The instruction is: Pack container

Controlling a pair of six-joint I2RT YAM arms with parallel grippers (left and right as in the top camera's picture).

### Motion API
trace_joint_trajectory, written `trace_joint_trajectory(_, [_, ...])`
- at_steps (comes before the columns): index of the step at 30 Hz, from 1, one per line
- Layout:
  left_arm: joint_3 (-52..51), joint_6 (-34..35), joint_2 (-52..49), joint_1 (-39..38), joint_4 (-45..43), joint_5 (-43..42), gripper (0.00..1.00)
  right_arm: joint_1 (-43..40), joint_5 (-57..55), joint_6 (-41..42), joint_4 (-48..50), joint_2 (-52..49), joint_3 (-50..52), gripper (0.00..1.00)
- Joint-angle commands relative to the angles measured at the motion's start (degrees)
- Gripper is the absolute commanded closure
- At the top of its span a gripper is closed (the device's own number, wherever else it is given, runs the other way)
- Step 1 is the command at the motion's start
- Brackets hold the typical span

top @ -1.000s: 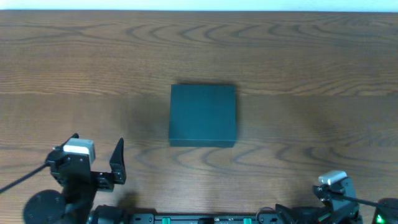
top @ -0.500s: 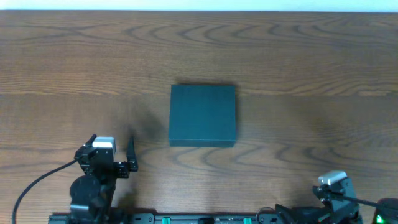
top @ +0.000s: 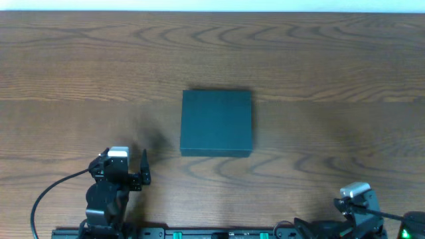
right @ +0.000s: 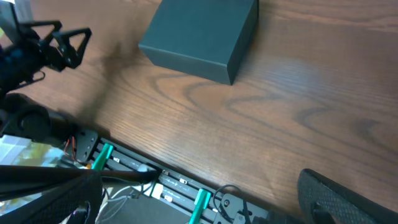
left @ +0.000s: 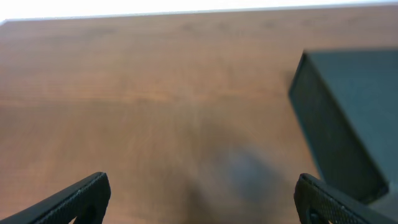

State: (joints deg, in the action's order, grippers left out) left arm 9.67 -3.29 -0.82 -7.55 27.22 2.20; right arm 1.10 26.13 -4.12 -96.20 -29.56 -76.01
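A wood-grain worktop [top: 319, 60] fills the overhead view, with a pale strip along its far edge.

At the near left, the left arm [top: 106, 199] has changed most. A second ago it was out toward the left corner. It has since swung right and folded in over its base at the near edge. The left jaws stand wide apart and hold nothing, with bare wood between them in the wrist view.

The container [top: 217, 123] sits in the middle of the worktop, lid shut and square to the edges. It has not moved and is well apart from both arms.

At the near right corner, the right arm [top: 358, 202] stays parked. The right jaws are likewise spread and empty.

No loose items show anywhere on the wood. With the lid down and the left arm drawing home, the packing looks finished rather than under way. What is inside the container cannot be seen.
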Motion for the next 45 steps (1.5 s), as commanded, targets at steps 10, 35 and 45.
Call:
trace_joint_trajectory(10, [-0.3, -0.8, 0.6, 0.2, 13.8, 1.2, 0.05, 0.4, 0.4, 0.2, 0.0, 0.2, 0.0, 0.01])
trace_joint_trajectory(35, [-0.3, -0.8, 0.6, 0.2, 13.7, 1.2, 0.05, 0.2, -5.2, -22.5, 46.1, 8.4, 28.6, 0.01])
trace_joint_trajectory(45, [-0.3, -0.8, 0.6, 0.2, 13.7, 1.2, 0.05, 0.2, -9.6, -29.5, 50.4, 25.9, 55.1, 0.01])
